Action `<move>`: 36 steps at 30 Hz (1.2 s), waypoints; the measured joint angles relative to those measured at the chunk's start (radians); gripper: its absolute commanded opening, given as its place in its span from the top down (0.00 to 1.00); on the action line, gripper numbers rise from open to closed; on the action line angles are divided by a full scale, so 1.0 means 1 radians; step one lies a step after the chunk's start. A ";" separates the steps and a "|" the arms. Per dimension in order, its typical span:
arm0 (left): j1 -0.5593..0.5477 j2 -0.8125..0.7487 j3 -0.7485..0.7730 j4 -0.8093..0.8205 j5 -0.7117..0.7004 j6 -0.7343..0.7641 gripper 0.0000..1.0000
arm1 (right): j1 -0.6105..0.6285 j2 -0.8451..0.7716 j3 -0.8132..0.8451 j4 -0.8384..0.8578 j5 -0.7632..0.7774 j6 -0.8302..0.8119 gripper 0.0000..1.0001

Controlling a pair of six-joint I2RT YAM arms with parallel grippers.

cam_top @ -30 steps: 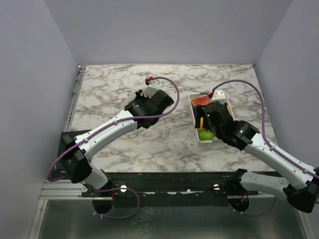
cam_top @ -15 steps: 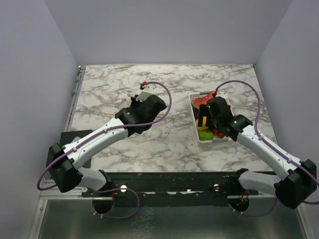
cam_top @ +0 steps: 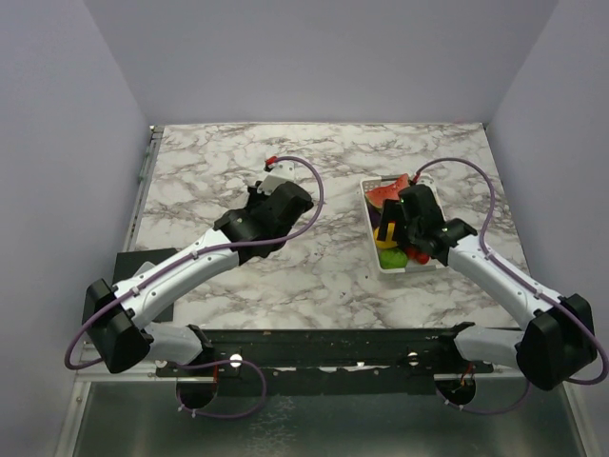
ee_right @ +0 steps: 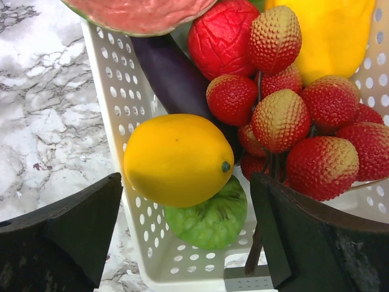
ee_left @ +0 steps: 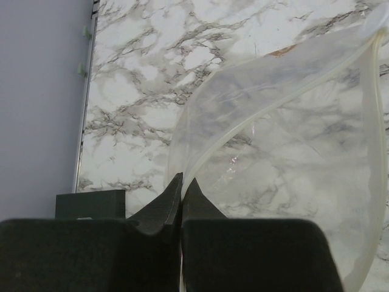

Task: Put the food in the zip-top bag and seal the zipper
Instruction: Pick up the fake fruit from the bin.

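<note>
Clear floppy plastic, that's the zip-top bag (ee_left: 285, 152), and it's nowhere near the food yet. It sits well off to the left of the white basket (ee_right: 115, 79), out over the marble table (ee_left: 134, 79). The left gripper (ee_left: 182, 185) has its jaws pressed right together on one edge of it. My guess is it's pinching there to hold the mouth up and slack so stuff can be dropped in. The whitish zipper (ee_left: 374, 121) runs along the edge. It doesn't look pressed shut to me, but through clear film I can't say for sure.

All the food is piled in the basket. The yellow lemon (ee_right: 178, 159) is at the near end, with the green lime (ee_right: 206, 219) tucked under it. The red berries (ee_right: 285, 115) are bunched beside it, the purple piece (ee_right: 173, 76) is behind, and the watermelon slice (ee_right: 140, 15) is at the far end.

The right gripper (ee_right: 185, 182) hangs at an angle over the basket's near end. Its jaws are spread as wide as they go and there's nothing in them. One finger is inside the basket wall and the other is in by the berries, so they straddle the lemon. Looks like it's lining up to grab that one first. That wall beside finger and lemon could get in the way when it closes.
</note>
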 measured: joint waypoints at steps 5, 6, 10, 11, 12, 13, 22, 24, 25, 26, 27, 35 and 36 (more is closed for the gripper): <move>0.000 -0.006 0.000 0.007 0.002 0.004 1.00 | -0.020 0.009 -0.024 0.030 -0.028 0.011 0.12; 0.000 -0.006 0.000 0.007 0.003 0.005 1.00 | -0.023 0.011 -0.027 0.036 -0.033 0.013 0.14; 0.000 -0.006 0.000 0.007 0.005 0.007 1.00 | -0.037 0.023 -0.039 0.061 -0.060 0.019 0.25; 0.000 -0.006 0.000 0.007 0.005 0.008 1.00 | -0.040 0.023 -0.043 0.066 -0.066 0.020 0.28; 0.000 -0.006 0.000 0.008 0.005 0.009 1.00 | -0.041 0.023 -0.045 0.069 -0.072 0.022 0.31; 0.000 -0.007 -0.002 0.008 0.005 0.010 1.00 | -0.042 0.023 -0.045 0.073 -0.076 0.023 0.33; 0.000 -0.008 -0.006 0.009 0.005 0.011 1.00 | -0.054 -0.007 -0.045 0.077 -0.089 0.015 0.66; 0.000 -0.008 -0.006 0.009 0.005 0.011 1.00 | -0.054 -0.019 -0.038 0.067 -0.088 0.012 0.70; 0.000 -0.008 -0.006 0.010 0.005 0.011 1.00 | -0.054 -0.025 -0.032 0.061 -0.088 0.008 0.70; 0.000 -0.008 -0.006 0.010 0.005 0.011 1.00 | -0.054 -0.032 -0.026 0.054 -0.088 0.005 0.70; 0.000 -0.008 -0.006 0.010 0.005 0.011 1.00 | -0.054 -0.039 -0.018 0.046 -0.088 0.002 0.71; 0.000 -0.008 -0.006 0.015 0.005 0.011 1.00 | -0.054 -0.098 0.064 0.018 -0.097 -0.025 0.75; 0.000 -0.008 -0.006 0.015 0.005 0.011 1.00 | -0.054 -0.106 0.075 0.016 -0.105 -0.031 0.75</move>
